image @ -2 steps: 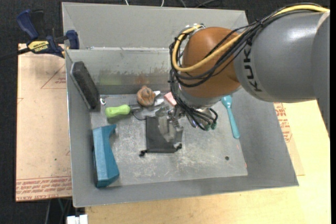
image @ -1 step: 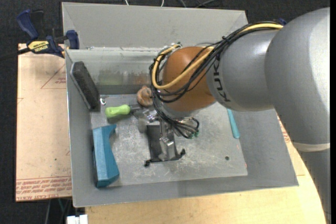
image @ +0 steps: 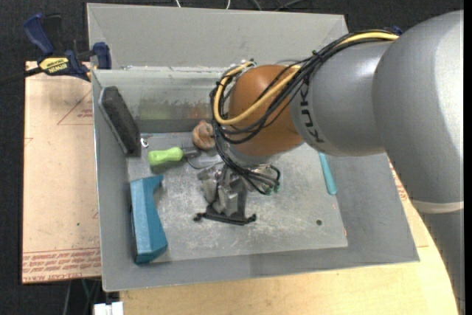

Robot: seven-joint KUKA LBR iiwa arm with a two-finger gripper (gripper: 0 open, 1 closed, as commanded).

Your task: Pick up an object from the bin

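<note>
At the far left of the bin [image: 221, 262] a black bar [image: 120, 120] leans tilted against the left wall, near the back corner. In front of it a blue block [image: 146, 221] lies lengthwise along the same wall and reaches towards the front edge. Just right of the bar's lower end lies a green handle [image: 165, 156], pointing towards the middle. Beside it, nearer the back wall, sits a tan knob [image: 203, 133], partly under the arm's orange cover [image: 262, 114].

The gripper [image: 228, 206] hangs below that cover, low over the bin's floor at its middle, a little to the front. At its lower end is a thin black piece [image: 210, 217], sticking out to both sides. This piece is joined to the gripper, as its own fingers. I cannot tell how far the gripper is open, or whether it has hold of anything.

Well to the right, a teal stick [image: 327, 175] lies on the floor, apart from everything else.
</note>
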